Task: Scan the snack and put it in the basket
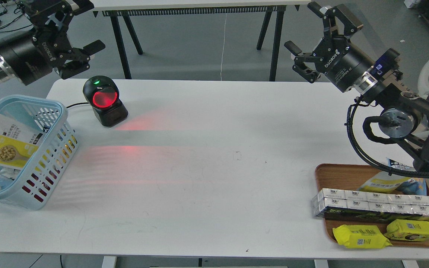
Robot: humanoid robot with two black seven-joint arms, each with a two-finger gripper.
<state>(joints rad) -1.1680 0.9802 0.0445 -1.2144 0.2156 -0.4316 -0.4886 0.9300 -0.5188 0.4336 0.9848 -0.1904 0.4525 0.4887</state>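
Note:
The snack (11, 143), a small pouch with a silvery-white top and a yellow lower part showing beige beans, lies inside the light blue basket (52, 156) at the table's left edge, on top of other packets. My left gripper (91, 26) is open and empty, held high above the table's back left, behind the basket and the scanner. My right gripper (302, 26) is open and empty, held high over the table's back right.
A black scanner (104, 100) with a glowing red window stands at the back left, casting red light on the white table. A brown wooden tray (333, 173) at the front right holds white cartons (378, 204), two yellow wrapped packs (359, 236) and a yellow-white pouch (389, 184).

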